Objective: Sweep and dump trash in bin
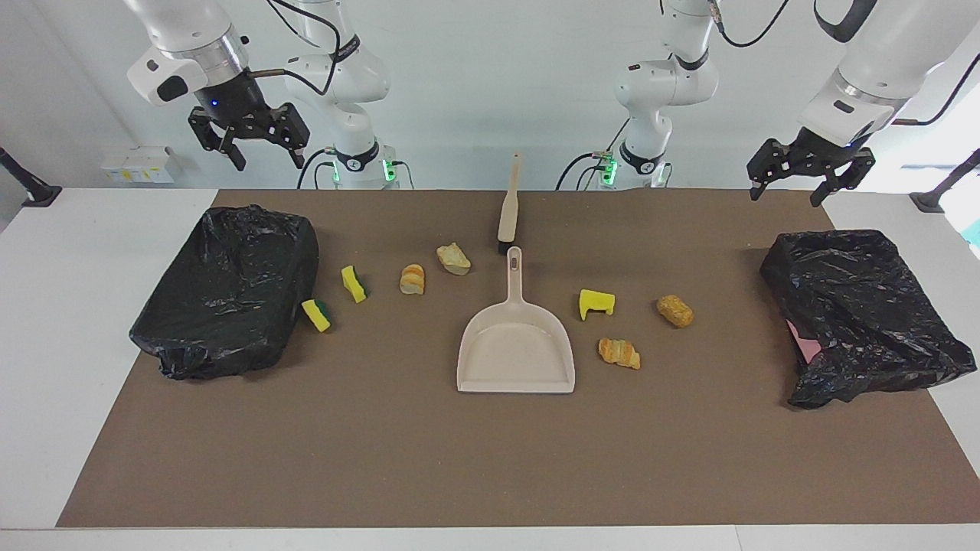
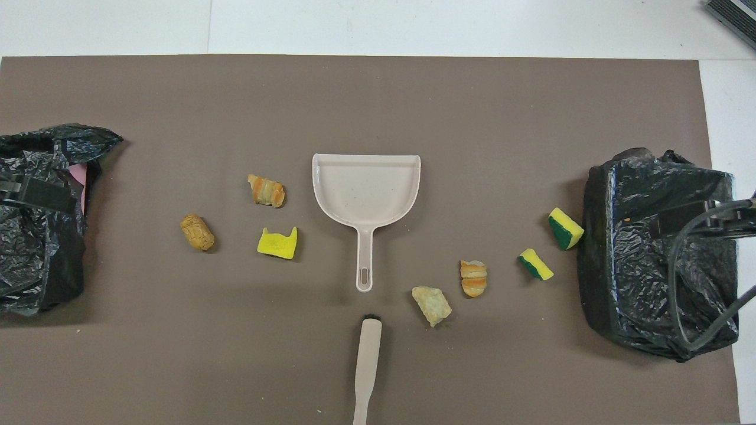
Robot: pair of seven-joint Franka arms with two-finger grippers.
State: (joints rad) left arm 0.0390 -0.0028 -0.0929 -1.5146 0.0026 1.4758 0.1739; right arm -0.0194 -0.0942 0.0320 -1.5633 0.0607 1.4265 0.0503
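The dustpan (image 1: 515,353) lies mid-desk, the brush (image 1: 508,208) just nearer the robots (bristles almost touching the pan's handle); trash (image 1: 599,303) scatters beside it toward both bins (image 1: 230,291), one at each end.

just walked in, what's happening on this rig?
Nothing is being handled yet. The left gripper and right gripper hang open in the air, each over a bagged bin. The dustpan and brush lie untouched mid-table, with seven bits of trash scattered on the mat either side.
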